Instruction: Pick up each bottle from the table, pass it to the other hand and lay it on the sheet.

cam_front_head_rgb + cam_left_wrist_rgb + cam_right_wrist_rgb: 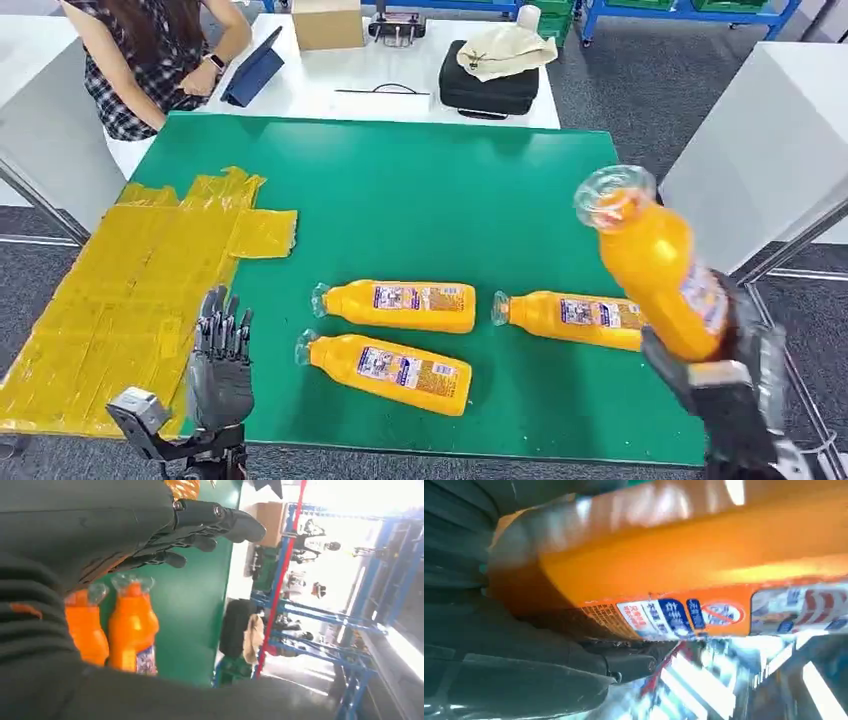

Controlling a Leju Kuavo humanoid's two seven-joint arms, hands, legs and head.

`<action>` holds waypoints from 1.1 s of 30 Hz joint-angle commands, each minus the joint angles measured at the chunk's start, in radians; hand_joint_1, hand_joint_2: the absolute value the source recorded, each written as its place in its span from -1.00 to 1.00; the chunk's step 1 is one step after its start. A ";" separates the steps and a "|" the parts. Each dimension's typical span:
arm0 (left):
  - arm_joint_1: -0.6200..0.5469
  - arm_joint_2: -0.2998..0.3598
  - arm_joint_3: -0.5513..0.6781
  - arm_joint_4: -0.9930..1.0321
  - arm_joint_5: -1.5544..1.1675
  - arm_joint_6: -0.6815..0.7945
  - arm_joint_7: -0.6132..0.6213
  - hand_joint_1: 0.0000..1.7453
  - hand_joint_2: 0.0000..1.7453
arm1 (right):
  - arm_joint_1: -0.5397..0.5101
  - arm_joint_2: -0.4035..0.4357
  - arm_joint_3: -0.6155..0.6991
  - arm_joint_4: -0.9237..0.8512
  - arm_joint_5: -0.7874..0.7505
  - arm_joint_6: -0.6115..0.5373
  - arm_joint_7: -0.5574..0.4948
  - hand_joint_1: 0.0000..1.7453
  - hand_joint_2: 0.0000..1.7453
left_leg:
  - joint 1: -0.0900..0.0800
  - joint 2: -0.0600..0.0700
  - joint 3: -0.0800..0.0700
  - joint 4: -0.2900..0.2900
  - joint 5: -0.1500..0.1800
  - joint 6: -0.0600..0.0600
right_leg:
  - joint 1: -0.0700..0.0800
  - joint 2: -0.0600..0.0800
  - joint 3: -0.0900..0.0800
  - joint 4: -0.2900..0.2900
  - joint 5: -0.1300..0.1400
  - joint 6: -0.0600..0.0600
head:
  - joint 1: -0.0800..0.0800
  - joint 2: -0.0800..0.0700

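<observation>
Orange bottle (660, 270) sits gripped low in the right hand (735, 385), raised off the table (420, 200); left hand (220, 365) waits empty, fingers spread. Full, probably heavy, slick plastic: take its middle.

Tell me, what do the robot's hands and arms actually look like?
The left hand is dark grey, with slim, jointed metallic fingers much like a human's, on a silver wrist bracket. The right hand is likewise dark, with blocky black and silver parts. In the left wrist view, a grey ribbed cover sits behind black fingers with small screws.
</observation>
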 commanded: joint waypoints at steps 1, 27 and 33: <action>-0.245 0.092 -0.212 0.243 0.055 0.015 0.008 -1.00 1.00 | -0.525 0.183 0.435 0.843 -0.017 -0.189 0.056 1.00 1.00 | 0.003 0.011 0.004 -0.005 0.006 -0.004 | 0.003 0.009 -0.002 -0.004 0.008 -0.002 | 0.000 0.000; -0.395 0.103 -0.273 0.336 0.181 0.017 0.051 -1.00 1.00 | -0.487 0.334 0.674 0.723 0.105 -0.157 0.201 1.00 1.00 | 0.002 -0.006 -0.016 -0.001 0.013 -0.010 | 0.001 -0.005 -0.021 0.008 0.007 -0.004 | 0.000 0.000; -0.383 0.088 -0.294 0.289 0.202 -0.005 0.080 -1.00 1.00 | -0.514 0.369 0.715 0.851 0.144 -0.164 0.225 1.00 1.00 | 0.003 -0.007 -0.016 -0.001 0.013 -0.010 | 0.001 -0.007 -0.020 0.007 0.007 -0.004 | 0.000 0.000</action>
